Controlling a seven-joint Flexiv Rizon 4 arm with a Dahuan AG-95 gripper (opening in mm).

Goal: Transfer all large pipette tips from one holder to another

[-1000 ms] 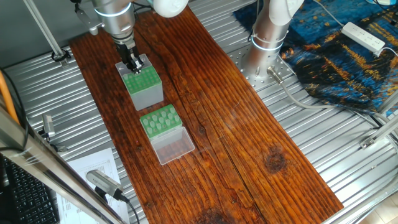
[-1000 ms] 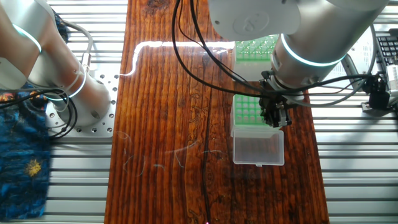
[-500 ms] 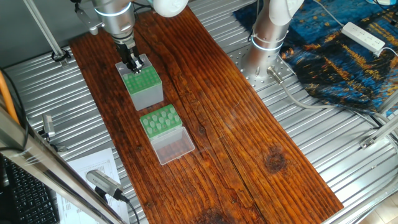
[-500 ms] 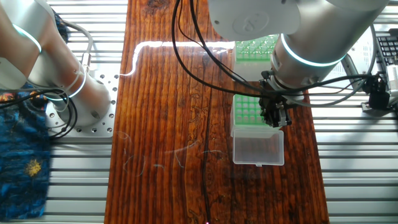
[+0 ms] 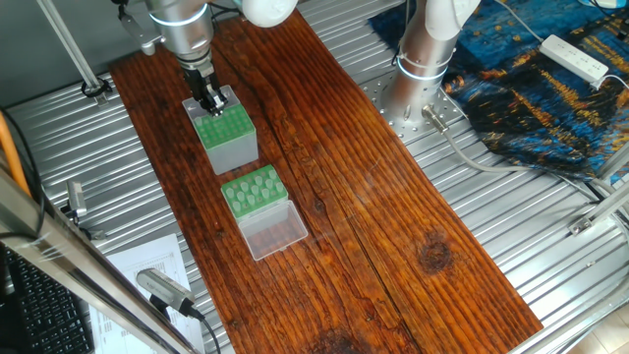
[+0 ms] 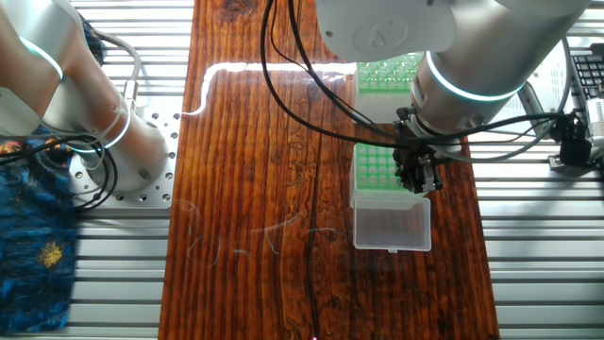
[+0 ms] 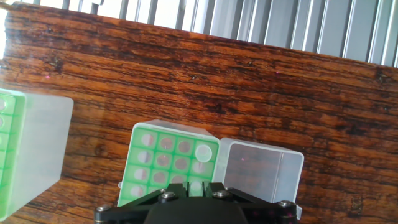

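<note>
The grey-sided holder (image 5: 232,138) (image 6: 375,168) stands near the far end of the wooden board. My gripper (image 5: 209,101) (image 6: 415,181) (image 7: 195,185) is low over its green top plate (image 7: 163,163). The jaws are shut on one pale large pipette tip (image 7: 195,187) standing in a hole. A second tip (image 7: 203,152) sits in the corner hole; the other holes in view look bare. The other green rack (image 5: 236,204) (image 6: 387,74) (image 7: 7,149) stands beside it with several tips (image 5: 257,185), its clear lid (image 5: 273,229) lying open.
The holder's own translucent lid (image 7: 261,168) (image 6: 392,225) lies open beside it. A second arm's base (image 5: 423,59) (image 6: 85,123) stands off the board on the ribbed metal table. A blue cloth (image 5: 531,88), a power strip (image 5: 575,57) and papers (image 5: 147,261) lie around.
</note>
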